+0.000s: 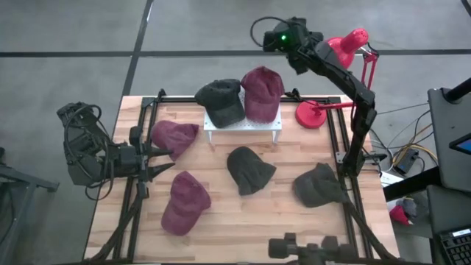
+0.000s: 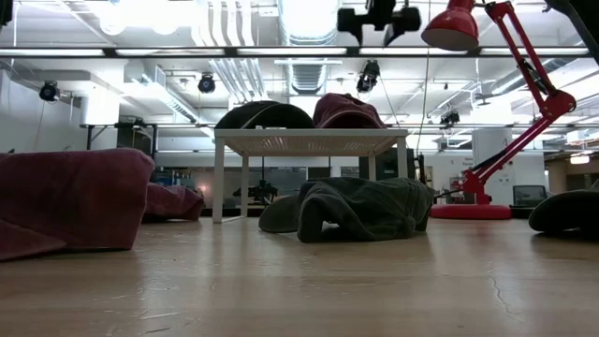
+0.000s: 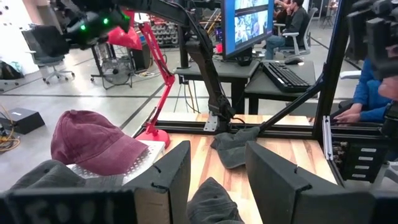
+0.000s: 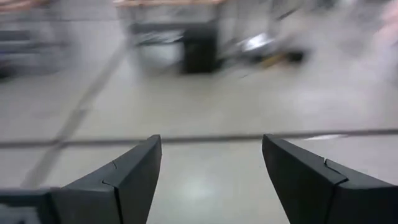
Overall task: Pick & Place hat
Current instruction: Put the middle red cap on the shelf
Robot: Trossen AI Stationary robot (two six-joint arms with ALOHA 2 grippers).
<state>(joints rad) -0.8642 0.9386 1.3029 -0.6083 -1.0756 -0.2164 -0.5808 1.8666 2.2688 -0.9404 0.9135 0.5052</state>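
Overhead, right gripper [image 1: 282, 38] is raised off the far edge of the table, above the floor, fingers spread wide with nothing between them. Right wrist view confirms: both fingers [image 4: 118, 180] well apart, only blurred floor beyond. Left gripper [image 1: 163, 162] is raised at the table's left edge, fingers parted and empty, tips pointing toward a maroon hat [image 1: 174, 138] just beside them.

White rack [image 1: 243, 124] stands near the far edge, centre. On it: a dark grey hat [image 1: 221, 100] and a maroon cap [image 1: 261, 92], side by side and touching. Four more hats lie on the bare table [image 1: 221, 228]:
- maroon hat near the left edge
- second maroon hat [image 1: 184, 202] toward the near left corner
- dark hat [image 1: 250, 169] at centre
- dark hat [image 1: 318, 185] at the right edge

Red desk lamp [image 1: 324, 110] stands by the far right corner, its base just beside the rack.

Low view shows the rack's legs and open space beneath, with the two hats' crowns above its top; the centre dark hat sits in front of it. Only the right gripper can be made out there, at the top. Left wrist view looks across the table and shows the maroon cap on the rack, plus a seated person [image 3: 297, 25] at a desk with monitors beyond the table.
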